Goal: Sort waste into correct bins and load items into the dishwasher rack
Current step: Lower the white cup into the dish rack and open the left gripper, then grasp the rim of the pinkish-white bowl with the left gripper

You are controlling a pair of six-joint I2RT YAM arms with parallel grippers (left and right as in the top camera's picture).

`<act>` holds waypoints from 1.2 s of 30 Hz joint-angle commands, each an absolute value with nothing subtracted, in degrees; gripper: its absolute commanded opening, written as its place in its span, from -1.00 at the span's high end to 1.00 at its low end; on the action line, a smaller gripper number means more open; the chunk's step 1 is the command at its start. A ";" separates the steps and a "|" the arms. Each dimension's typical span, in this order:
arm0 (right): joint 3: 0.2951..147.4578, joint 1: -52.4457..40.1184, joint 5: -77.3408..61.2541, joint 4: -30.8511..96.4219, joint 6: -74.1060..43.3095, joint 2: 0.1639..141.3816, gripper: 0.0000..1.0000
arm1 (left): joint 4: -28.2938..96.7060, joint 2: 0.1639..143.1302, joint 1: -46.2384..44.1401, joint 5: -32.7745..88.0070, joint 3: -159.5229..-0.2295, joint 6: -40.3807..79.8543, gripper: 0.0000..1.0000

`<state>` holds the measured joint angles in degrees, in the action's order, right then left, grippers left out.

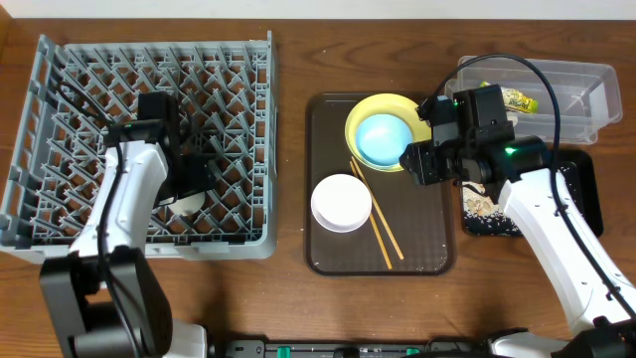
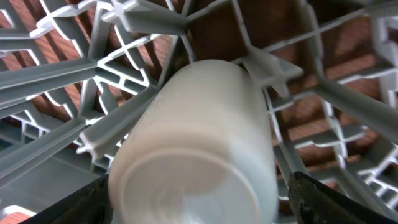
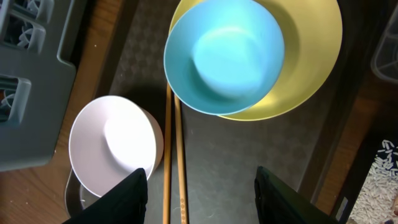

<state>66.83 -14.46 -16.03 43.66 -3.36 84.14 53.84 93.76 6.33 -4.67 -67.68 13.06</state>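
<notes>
overhead wrapper print too small to read; left gripper spread around white cup, right gripper spread, empty.

The wooden bench carries four things directly. A brown tray sits near the middle. The grey-blue rack stands to the left of the brown tray, a strip of bare bench between them. A black tray lies just right of the brown tray, and a clear tub sits to the brown tray's upper right.
</notes>
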 commanded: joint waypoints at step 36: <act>67.66 -14.26 -14.46 45.04 -2.70 83.57 -0.21 | 41.01 98.56 -27.42 15.14 -70.63 9.43 -0.60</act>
<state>66.83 -14.46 -15.40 44.84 -3.16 84.14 41.01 97.95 -26.11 16.67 -70.02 10.24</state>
